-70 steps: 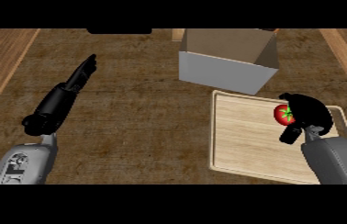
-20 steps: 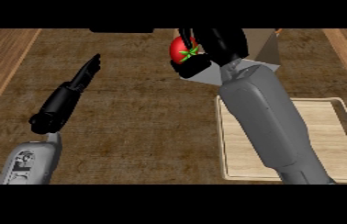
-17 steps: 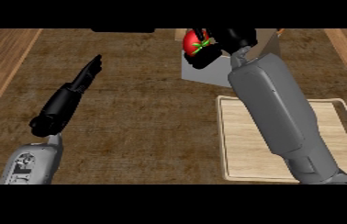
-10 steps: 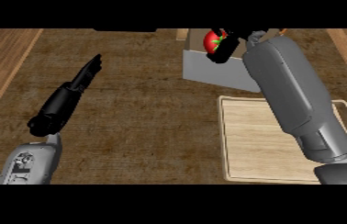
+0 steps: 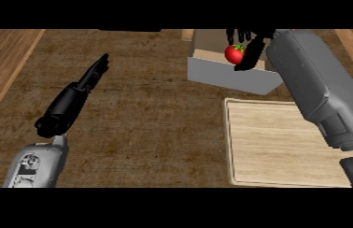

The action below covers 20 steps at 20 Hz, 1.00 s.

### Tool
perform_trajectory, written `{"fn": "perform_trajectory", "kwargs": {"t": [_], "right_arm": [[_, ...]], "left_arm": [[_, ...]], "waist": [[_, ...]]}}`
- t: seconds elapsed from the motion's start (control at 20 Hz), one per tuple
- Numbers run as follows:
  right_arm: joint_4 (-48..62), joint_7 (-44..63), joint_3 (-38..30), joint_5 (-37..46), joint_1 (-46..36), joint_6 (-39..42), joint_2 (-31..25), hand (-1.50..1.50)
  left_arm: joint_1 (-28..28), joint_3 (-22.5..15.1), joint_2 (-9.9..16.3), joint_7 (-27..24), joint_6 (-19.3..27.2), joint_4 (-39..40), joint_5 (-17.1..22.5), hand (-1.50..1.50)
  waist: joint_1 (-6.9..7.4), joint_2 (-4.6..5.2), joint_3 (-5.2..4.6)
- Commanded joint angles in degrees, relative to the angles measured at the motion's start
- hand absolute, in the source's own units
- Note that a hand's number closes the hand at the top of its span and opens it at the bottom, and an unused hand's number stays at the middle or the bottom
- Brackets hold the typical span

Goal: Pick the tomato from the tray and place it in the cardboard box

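The red tomato with its green stalk shows inside the open top of the cardboard box at the upper right. My right hand hangs over the box, its fingers straightened and pointing down. The tomato sits just under the fingertips and beside the thumb, which does not curl round it. The wooden tray lies bare in front of the box, under my right forearm. My left hand rests open at the left, fingers straight and pointing away from me.
A lighter wooden strip runs along the counter's left side. The dark brown counter top stretches between my left arm and the tray. The box's grey front wall faces the tray.
My right hand carried the tomato up from the tray, then rightward over the box. Its fingers have since straightened, and the tomato now shows lower, within the box opening. My left hand has not moved.
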Motion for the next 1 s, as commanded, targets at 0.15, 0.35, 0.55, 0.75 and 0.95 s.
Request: {"fn": "perform_trajectory", "kwargs": {"t": [0.15,0.35,0.55,0.75,0.95], "right_arm": [[4.4,-15.5,-4.3,-4.2,0.1,-1.3,-0.4,-1.50],[4.8,-14.6,-19.8,-19.3,-1.8,-2.0,2.7,-1.50],[9.1,-10.0,-31.2,-30.1,-2.0,-1.6,4.1,-1.50],[13.7,-5.5,-35.8,-33.5,-2.5,-1.9,-0.3,-1.50],[15.4,-9.1,-37.8,-34.8,-2.2,-3.8,-2.8,-1.50]], "left_arm": [[-0.2,0.3,-0.1,-2.5,0.7,3.1,-1.2,0.00],[0.5,1.0,0.2,-2.3,0.4,1.7,-0.2,0.00],[2.0,0.4,0.2,-3.3,0.1,0.5,-0.5,0.00],[1.1,1.2,1.0,-0.3,-1.8,-1.7,1.6,0.00],[-3.1,1.0,0.4,-0.1,-0.2,1.9,-0.4,0.00]], "waist": [[-0.84,0.07,0.09],[-0.45,0.26,0.27],[-0.02,0.11,0.18],[0.33,0.23,0.12],[0.51,0.91,0.14]]}}
